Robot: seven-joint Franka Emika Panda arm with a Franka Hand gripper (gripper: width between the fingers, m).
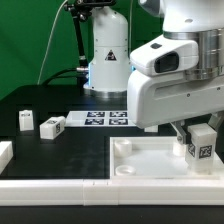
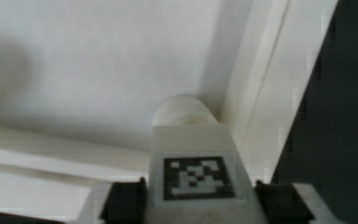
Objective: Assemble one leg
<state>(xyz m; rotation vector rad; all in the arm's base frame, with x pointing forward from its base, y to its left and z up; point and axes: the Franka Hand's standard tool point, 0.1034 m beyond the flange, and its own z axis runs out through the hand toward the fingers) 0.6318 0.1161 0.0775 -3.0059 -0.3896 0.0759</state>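
**benchbot_fan:** Looking at the exterior view first: the gripper (image 1: 199,135) is hanging over the big white tray-like piece (image 1: 140,168), toward the exterior view's right. It's holding one leg (image 1: 201,148) with a tag facing the camera. A spare leg (image 1: 25,121) and a second spare leg (image 1: 52,126) are sitting on the black table (image 1: 60,150) well apart from it, near the marker board (image 1: 105,118).

**screwloose42:** Wrist view is agreeing with that. The jaws are clamping the leg from both sides, and its rounded end is pointing at the tray floor just beside the raised rim (image 2: 274,60). How far the tip is in, I can't tell, it's pretty blurry.

**benchbot_fan:** So which step are we watching?

**screwloose42:** I'm reading it as screwing the leg in at its corner, with tightening not yet done. I'm guessing the next move is calling for turning the leg in its corner hole, keeping the leg upright, then opening the jaws to regrip. The curved shape at the picture's edge might be a hole, but I'm not betting on it.
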